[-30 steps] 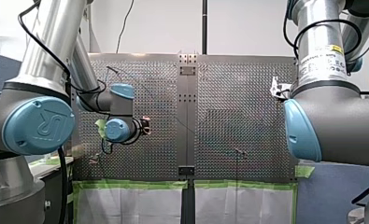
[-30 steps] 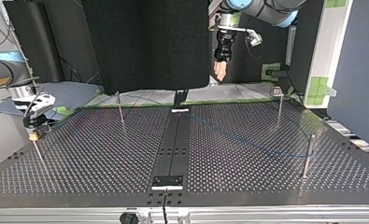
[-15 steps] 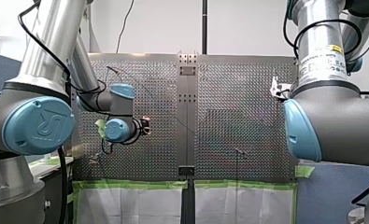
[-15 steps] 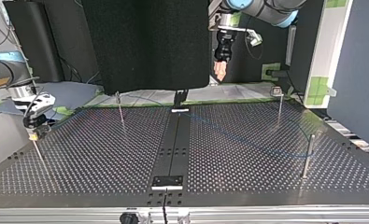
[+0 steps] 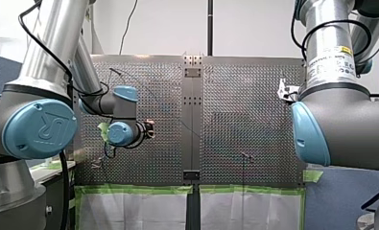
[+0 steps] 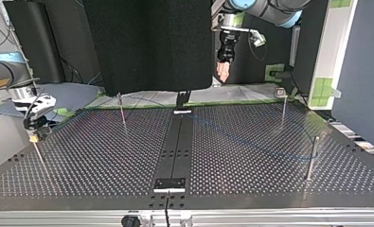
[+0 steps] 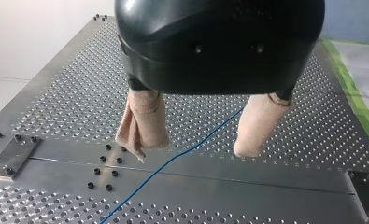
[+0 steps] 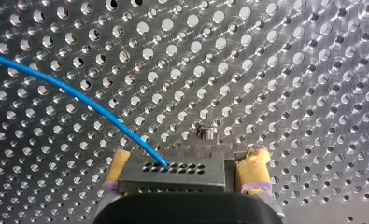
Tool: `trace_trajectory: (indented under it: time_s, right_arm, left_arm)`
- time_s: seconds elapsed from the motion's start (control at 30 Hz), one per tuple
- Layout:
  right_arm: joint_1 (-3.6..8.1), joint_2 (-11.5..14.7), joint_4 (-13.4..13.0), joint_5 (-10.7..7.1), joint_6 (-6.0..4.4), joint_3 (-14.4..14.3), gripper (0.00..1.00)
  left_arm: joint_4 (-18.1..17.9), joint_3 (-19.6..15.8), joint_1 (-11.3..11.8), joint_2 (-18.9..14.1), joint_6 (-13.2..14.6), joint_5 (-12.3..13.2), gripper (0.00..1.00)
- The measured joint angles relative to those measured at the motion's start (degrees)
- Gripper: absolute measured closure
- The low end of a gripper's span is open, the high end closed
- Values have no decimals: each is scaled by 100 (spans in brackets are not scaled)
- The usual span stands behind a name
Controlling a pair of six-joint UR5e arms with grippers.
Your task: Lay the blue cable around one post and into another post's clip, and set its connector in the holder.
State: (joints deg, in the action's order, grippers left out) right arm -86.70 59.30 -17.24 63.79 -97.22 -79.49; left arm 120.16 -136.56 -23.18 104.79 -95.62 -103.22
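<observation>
The blue cable [image 8: 79,95] ends in a grey connector block [image 8: 173,175] pierced with holes. The block sits between the yellow pads of my right gripper [image 8: 187,156], which is open; a narrow gap shows beside one pad [image 8: 253,170]. At the top view's left, my right gripper [image 6: 33,133] stands on top of a thin post [image 6: 40,156]. The cable [image 6: 251,142] lies across the table toward a post [image 6: 311,158] at that view's right. My left gripper [image 7: 191,149] hangs open, its beige pads well above the cable [image 7: 173,158]. It is high at the table's back edge [image 6: 224,71].
Two more posts stand at the back of the perforated table [image 6: 80,165], one at the top view's left [image 6: 122,111] and one at its right [image 6: 284,106]. A dark strip [image 6: 175,151] runs down the table's middle. A black box [image 6: 146,42] looms behind it.
</observation>
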Motion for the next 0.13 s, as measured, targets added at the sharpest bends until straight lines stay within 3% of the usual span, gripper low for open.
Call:
trace_trajectory:
  time_s: [0.13]
  right_arm:
    - [0,0,0,0,0,0,1]
  left_arm:
    - [0,0,0,0,0,0,0]
